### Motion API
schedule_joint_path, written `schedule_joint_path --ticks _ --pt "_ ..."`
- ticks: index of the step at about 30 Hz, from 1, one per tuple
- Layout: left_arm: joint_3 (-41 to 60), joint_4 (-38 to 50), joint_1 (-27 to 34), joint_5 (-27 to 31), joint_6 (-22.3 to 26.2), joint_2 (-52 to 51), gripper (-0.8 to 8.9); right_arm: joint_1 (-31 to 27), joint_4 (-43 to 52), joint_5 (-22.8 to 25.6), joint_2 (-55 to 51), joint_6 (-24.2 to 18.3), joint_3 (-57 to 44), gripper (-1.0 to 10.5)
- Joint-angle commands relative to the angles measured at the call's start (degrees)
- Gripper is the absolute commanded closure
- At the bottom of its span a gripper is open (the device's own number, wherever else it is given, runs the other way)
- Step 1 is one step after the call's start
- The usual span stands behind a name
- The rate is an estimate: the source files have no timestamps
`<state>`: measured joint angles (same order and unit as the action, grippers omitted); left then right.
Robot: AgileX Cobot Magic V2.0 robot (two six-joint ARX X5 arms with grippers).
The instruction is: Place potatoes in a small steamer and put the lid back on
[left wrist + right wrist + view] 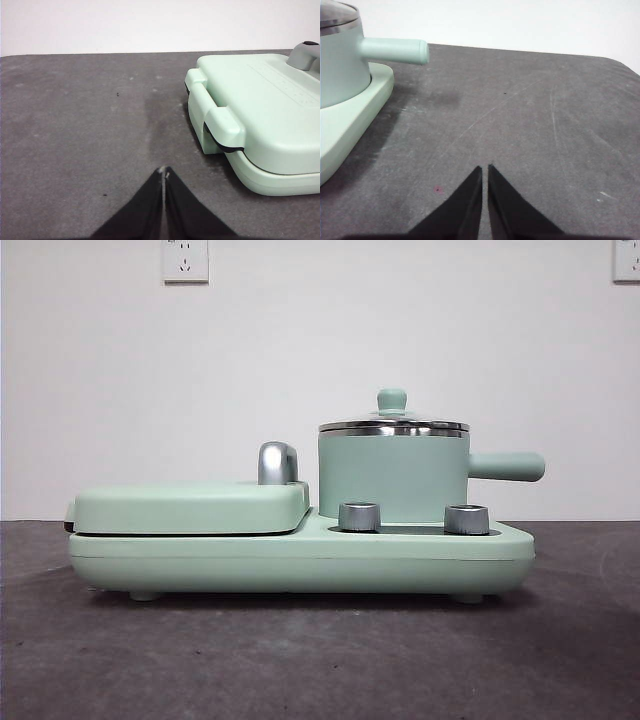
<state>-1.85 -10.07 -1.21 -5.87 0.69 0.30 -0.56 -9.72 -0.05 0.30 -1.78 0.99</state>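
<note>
Dark grey tabletop [300, 660] lies bare around the mint appliance [300, 555]. At its 3 o'clock end sits the small steamer [393, 478], the lid [393, 424] on. Left gripper [164, 172] and right gripper [485, 169] hover clenched, empty, over open table.

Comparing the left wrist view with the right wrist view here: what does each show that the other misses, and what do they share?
Only the left wrist view shows the closed grill cover with its left-side hinge, a grey handle behind it, and the left tool, shut and empty.

Only the right wrist view shows the steamer, its side handle, the edge of the lid sitting on it, and the right tool, shut and empty.

Both show the dark grey table, the white wall and part of the green appliance. Neither shows a potato.
</note>
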Motion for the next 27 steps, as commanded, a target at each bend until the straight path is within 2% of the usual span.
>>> schedule_joint_path --ticks 1,27 --pt "1.0 -0.4 0.0 0.1 0.7 -0.1 8.09 -0.1 -0.2 0.0 -0.1 -0.6 -0.3 9.3" --pt "1.0 -0.4 0.0 0.1 0.7 -0.1 8.09 -0.1 0.0 0.0 -0.1 -0.6 -0.3 9.3"
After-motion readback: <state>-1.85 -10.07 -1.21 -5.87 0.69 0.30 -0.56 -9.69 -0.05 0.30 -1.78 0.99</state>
